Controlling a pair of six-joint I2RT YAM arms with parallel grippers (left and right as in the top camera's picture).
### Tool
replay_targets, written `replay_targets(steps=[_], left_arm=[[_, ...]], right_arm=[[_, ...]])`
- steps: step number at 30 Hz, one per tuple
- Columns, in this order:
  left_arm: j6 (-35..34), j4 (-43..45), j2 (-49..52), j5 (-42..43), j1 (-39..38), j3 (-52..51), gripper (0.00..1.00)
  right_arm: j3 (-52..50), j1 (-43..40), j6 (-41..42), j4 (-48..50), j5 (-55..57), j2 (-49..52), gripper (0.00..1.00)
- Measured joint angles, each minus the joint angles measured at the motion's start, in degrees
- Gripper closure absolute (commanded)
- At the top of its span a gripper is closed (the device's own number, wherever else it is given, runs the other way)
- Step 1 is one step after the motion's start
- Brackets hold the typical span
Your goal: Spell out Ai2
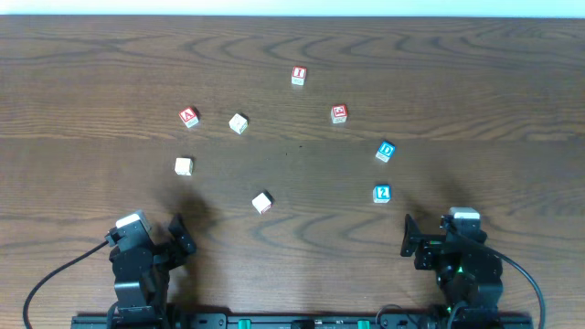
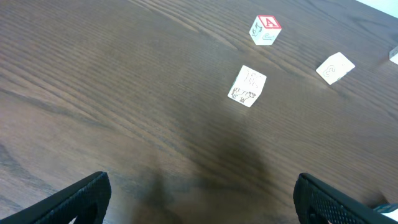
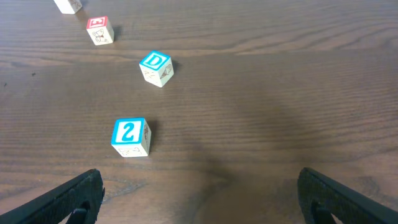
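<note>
overhead view: table is carrying eight small blocks, all lying scattered, none lined up; both arms are sitting at the near edge.
step: nothing is being spelled yet, so I'm judging this as the very start, with the first letter waiting to be fetched.
next move: likely calling for the left arm reaching out to the A, closing on two opposite sides, and keeping the letter face up. A clear patch at mid-table is looking right for the row.
left gripper: jaws are standing wide apart and holding nothing, hanging over bare wood.
right gripper: jaws are spread wide too, gripping nothing, pointing toward the blue blocks.
A block: white cube, red A facing up, lying on the left side, well apart from the left gripper.
I block: red letter on top, lying farthest back near the middle, apart from everything else.
2 block: white top with a blue 2 and border, pale sides, sitting square and flat, nearest thing ahead of the right gripper.
D block: blue, lying beyond the 2, turned at an angle; not needed.
red block: letter is reading too small to tell.
white block: lying near the A, on its right, not touching.
second white block: showing only a line drawing, lying closer in than the A.
third white block: lying nearest the arms, no letter showing.
</note>
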Motion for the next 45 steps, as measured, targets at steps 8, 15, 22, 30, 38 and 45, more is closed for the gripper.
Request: replay_targets(steps=[8,15,22,30,38,45], left_arm=[[0.0,0.0,0.0,0.0,0.0,0.0,0.05],[0.0,0.0,0.0,0.0,0.0,0.0,0.05],[0.0,0.0,0.0,0.0,0.0,0.0,0.05],[0.0,0.0,0.0,0.0,0.0,0.0,0.05],[0.0,0.0,0.0,0.0,0.0,0.0,0.05],[0.0,0.1,0.0,0.0,0.0,0.0,0.05]], right_arm=[[0.0,0.0,0.0,0.0,0.0,0.0,0.01],[0.0,0.0,0.0,0.0,0.0,0.0,0.01],[0.0,0.0,0.0,0.0,0.0,0.0,0.0],[-0.4,0.0,1.9,13.3,-3.6,0.0,0.01],[-0.4,0.0,3.6,35.3,-11.8,2.8,0.01],[-0.5,0.0,3.8,45.9,-13.3,16.5,0.01]])
